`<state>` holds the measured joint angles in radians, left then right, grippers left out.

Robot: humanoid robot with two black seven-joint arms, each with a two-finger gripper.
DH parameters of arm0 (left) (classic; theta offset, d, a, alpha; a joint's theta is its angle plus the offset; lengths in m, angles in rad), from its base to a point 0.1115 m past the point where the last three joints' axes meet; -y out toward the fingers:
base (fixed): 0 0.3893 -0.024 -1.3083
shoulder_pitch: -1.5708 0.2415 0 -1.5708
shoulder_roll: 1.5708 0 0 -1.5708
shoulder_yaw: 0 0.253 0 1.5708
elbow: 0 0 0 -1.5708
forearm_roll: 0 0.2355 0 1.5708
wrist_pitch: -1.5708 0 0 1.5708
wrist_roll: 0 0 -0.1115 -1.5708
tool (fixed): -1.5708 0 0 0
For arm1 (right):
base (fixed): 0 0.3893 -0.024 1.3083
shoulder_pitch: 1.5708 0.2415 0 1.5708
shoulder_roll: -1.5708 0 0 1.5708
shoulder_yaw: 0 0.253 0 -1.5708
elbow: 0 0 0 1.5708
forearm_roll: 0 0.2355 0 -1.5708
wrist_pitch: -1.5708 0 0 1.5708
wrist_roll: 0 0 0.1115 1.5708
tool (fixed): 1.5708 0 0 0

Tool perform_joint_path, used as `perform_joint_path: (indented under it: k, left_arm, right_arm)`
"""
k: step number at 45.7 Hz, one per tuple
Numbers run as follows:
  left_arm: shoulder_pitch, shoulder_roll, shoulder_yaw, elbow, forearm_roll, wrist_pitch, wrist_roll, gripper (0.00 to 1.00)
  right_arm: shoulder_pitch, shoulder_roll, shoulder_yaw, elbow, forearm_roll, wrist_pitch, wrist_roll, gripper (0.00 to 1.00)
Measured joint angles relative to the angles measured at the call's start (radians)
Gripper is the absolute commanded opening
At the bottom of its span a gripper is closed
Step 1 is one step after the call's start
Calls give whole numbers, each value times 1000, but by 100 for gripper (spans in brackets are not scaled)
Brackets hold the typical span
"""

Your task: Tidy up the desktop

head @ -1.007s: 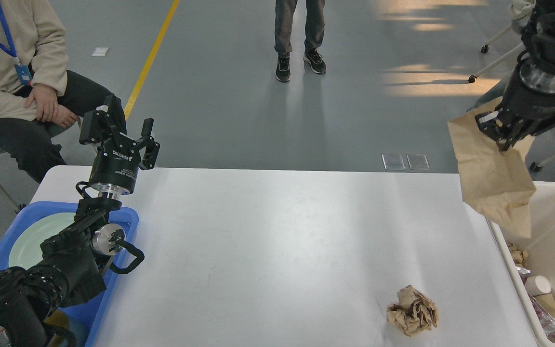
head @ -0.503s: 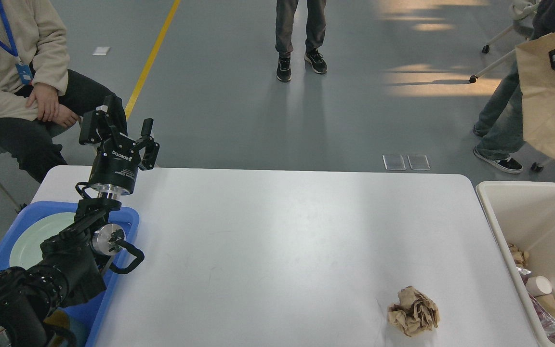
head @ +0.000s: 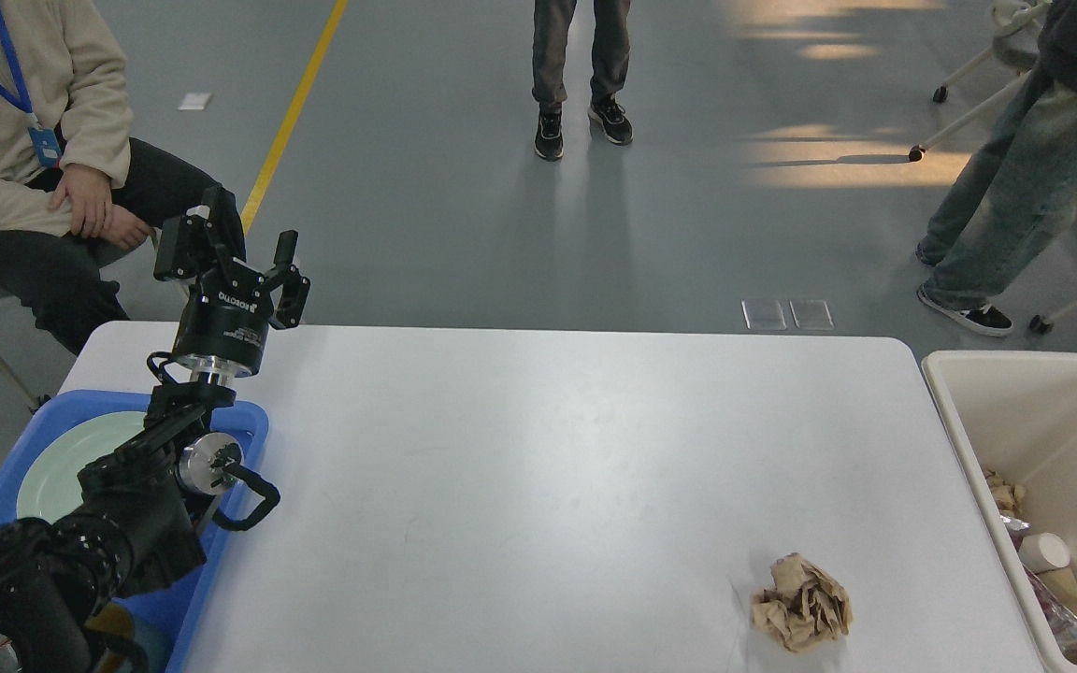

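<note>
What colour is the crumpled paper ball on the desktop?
Light brown, like kraft paper; the crumpled paper ball shows in the head view.

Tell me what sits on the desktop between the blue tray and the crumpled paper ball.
Nothing: in the head view, the desktop is bare from the blue tray to the crumpled brown paper ball.

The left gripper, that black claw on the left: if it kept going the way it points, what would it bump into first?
The left gripper points up and away, past the desktop's far edge. Nothing stands close ahead; the seated person is off to its left. The way looks free, though depth is unclear.
</note>
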<state>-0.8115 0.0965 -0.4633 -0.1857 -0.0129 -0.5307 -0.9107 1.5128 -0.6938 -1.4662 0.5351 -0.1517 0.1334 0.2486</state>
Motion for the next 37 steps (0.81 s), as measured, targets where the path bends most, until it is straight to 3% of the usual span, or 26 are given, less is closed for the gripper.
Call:
perform_joint_path:
  k: [9,23,29,30,32,37]
  left_arm:
    - [0,0,0,0,0,0,0,96]
    - [0,0,0,0,0,0,0,96]
    - [0,0,0,0,0,0,0,96]
    - [0,0,0,0,0,0,0,96]
    - [0,0,0,0,0,0,0,96]
    - [0,0,0,0,0,0,0,96]
  right_arm:
    - [-320,-14,255,-171,90,-119,3,0]
    - [-567,-15,445,-229,93,-131,4,1]
    - [-608,-14,451,-229,93,-127,4,36]
    - [-611,-13,451,-228,93,-127,4,53]
    - [-618,-10,451,-224,93,-124,5,67]
    - [-622,-7,445,-215,88,-120,5,86]
